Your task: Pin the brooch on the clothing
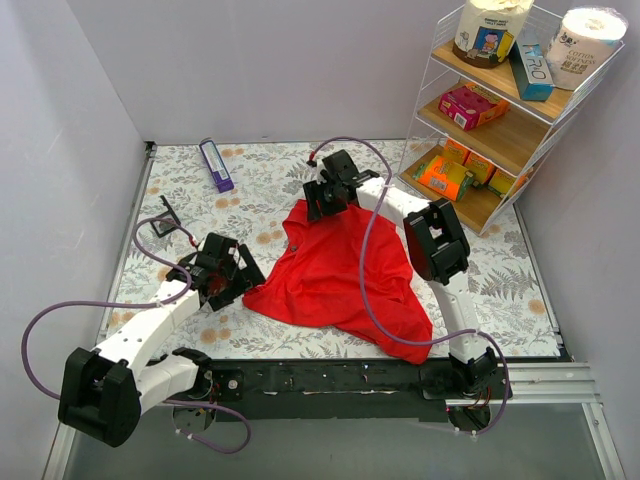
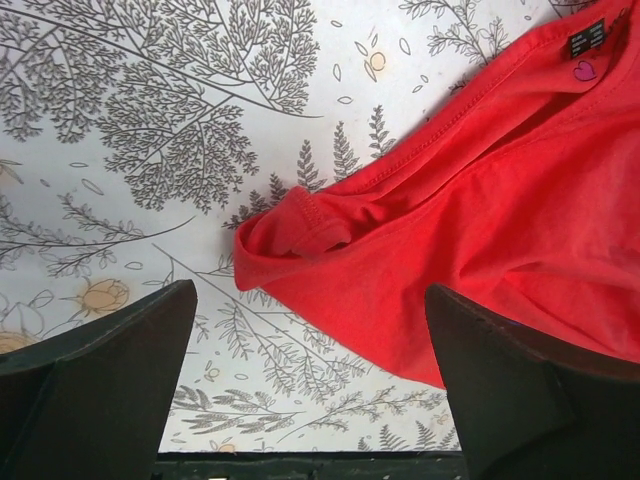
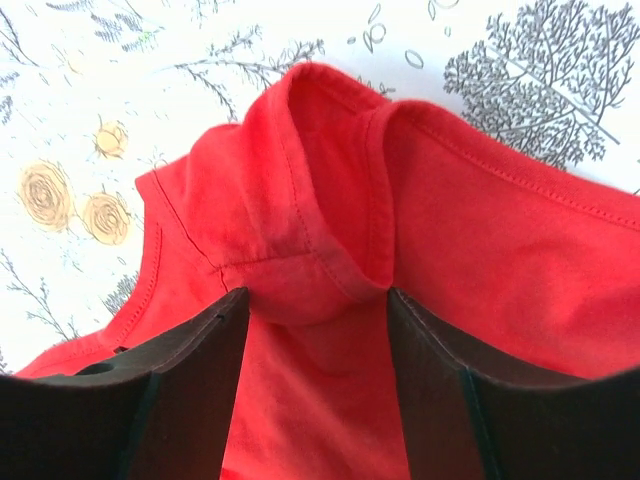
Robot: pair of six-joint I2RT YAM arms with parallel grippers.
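Note:
The clothing is a red tank top, spread crumpled on the leaf-patterned table in front of both arms. My right gripper is down on its far upper edge. In the right wrist view a humped fold of the shoulder strap lies between the fingers of the right gripper, which stand apart, each tip against the cloth. My left gripper hovers wide open at the clothing's left edge; in its wrist view a corner of the clothing lies between the fingers of the left gripper. The brooch is out of view.
A purple box lies at the back left and a small black object at the left. A wire shelf rack with boxes and packets stands at the back right. A black neck label shows inside the top.

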